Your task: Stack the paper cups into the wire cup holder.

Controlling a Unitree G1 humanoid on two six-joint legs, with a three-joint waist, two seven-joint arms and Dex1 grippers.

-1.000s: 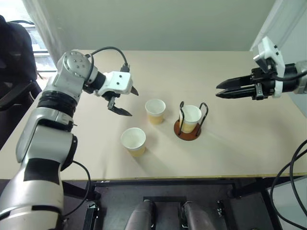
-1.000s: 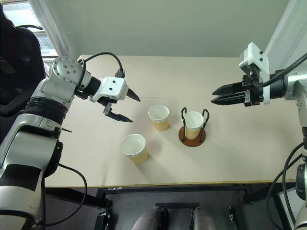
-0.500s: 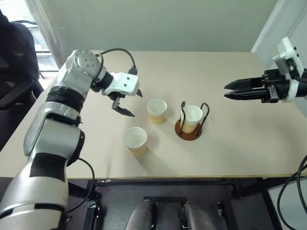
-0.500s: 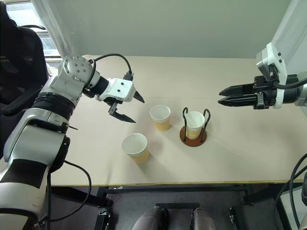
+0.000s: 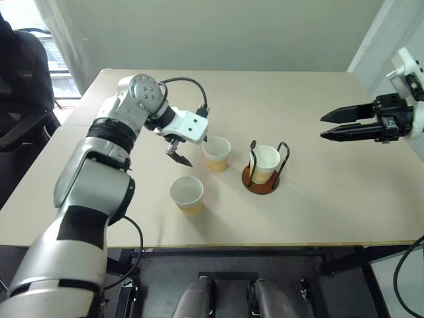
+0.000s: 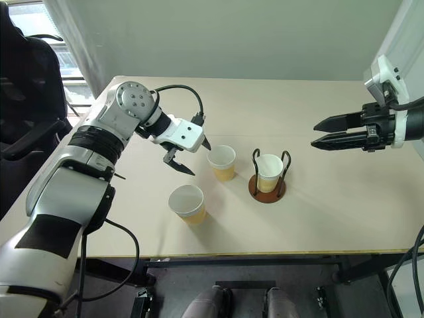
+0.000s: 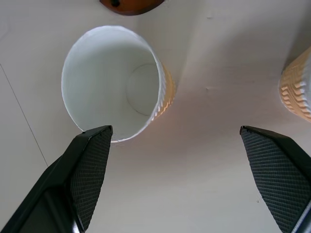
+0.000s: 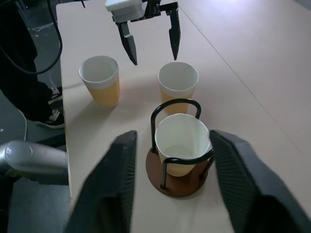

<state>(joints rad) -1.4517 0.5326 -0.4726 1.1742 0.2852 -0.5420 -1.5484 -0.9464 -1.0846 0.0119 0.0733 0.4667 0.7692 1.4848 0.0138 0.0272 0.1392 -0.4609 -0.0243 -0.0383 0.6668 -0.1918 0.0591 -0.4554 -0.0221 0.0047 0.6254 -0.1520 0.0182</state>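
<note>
Three paper cups stand on the beige table. One sits inside the wire cup holder (image 5: 260, 182), between its two black loops, as the held cup (image 5: 265, 161). The middle cup (image 5: 216, 152) stands just left of the holder. The front cup (image 5: 186, 194) is nearer the table edge. My left gripper (image 5: 192, 148) hangs open right beside the middle cup, on its left, pointing down; in the left wrist view its fingertips (image 7: 92, 160) flank bare table in front of that cup (image 7: 116, 82). My right gripper (image 5: 324, 128) hovers open and empty to the right of the holder.
A dark chair (image 5: 20, 73) stands off the table's left side. The table's front edge (image 5: 265, 244) runs just below the front cup. A white panel (image 5: 391, 33) rises at the far right corner.
My left gripper has swung right, from open table up close to the middle cup. My right gripper's jaws have spread wider and it has drifted slightly right. The cups have not moved.
</note>
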